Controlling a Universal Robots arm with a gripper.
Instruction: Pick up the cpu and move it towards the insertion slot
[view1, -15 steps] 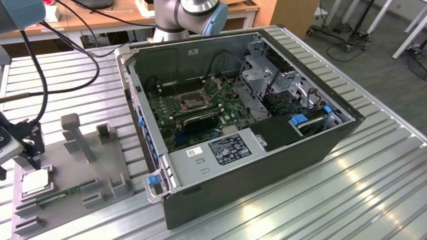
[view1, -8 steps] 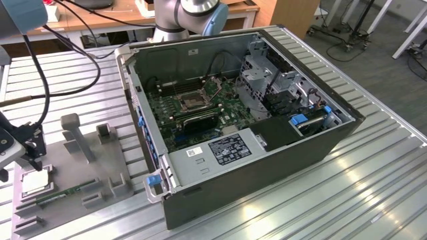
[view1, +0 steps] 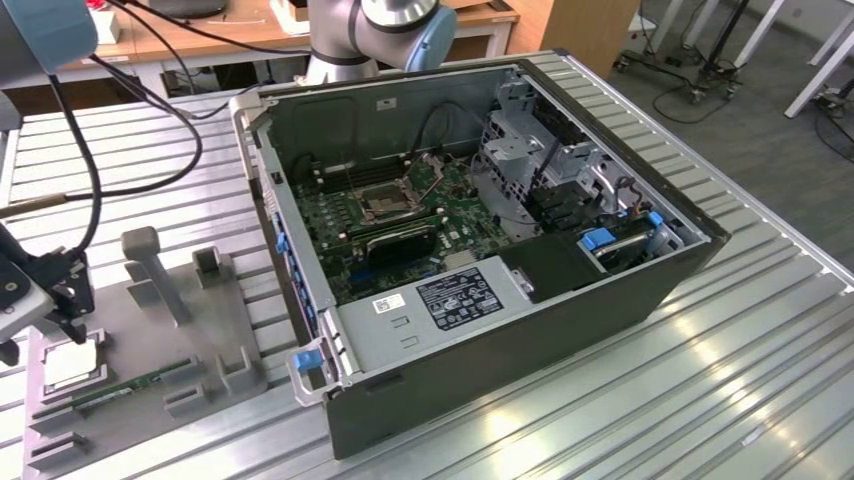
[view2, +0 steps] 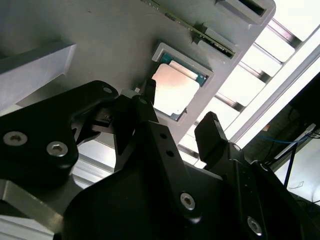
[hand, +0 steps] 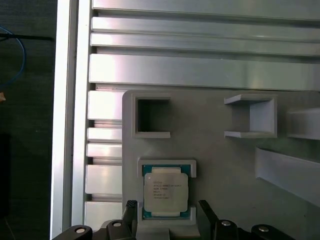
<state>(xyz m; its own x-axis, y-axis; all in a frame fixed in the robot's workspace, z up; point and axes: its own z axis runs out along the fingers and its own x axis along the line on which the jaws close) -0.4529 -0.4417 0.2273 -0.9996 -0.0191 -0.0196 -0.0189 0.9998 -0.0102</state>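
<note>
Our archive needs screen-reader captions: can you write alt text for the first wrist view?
The cpu lies flat in a square pocket of a grey fixture plate, with the open end effector straddling it. The plate rests on a slatted metal table.

The exterior view looks down at a slant from high and well back. It takes in the slatted table (view1: 747, 380), the open computer case (view1: 561, 345) and, at the exterior view's left, the grey fixture (view1: 200, 325). The first wrist view faces straight down on that fixture, close above the cpu (hand: 166, 191). The second wrist view looks obliquely past the gripper (view2: 180, 105) at the same cpu (view2: 172, 87), also close.
</note>
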